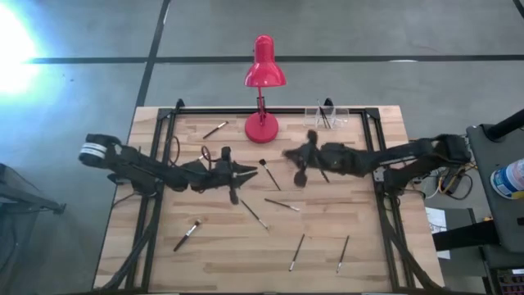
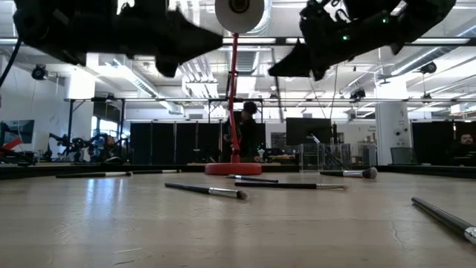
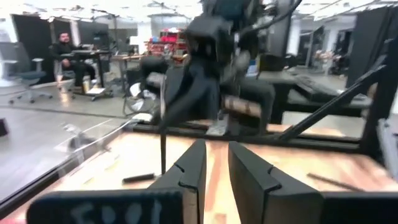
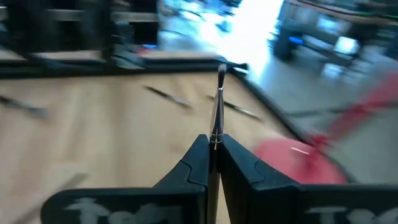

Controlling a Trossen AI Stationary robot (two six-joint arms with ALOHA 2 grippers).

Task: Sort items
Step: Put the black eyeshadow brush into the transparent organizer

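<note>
I'm looking into big open robotics lab: wooden table (image 1: 213,246) on black frame, concrete floor with tape lines, ceiling strip lights, dark partitions, more rigs behind, person seated at desk (image 3: 65,53) with monitors.

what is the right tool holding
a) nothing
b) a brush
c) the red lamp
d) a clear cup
b, the right wrist view shows the right tool pinched shut on a thin brush that sticks out between its fingers.

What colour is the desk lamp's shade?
Red desk lamp shade; high view shows it best.
</note>
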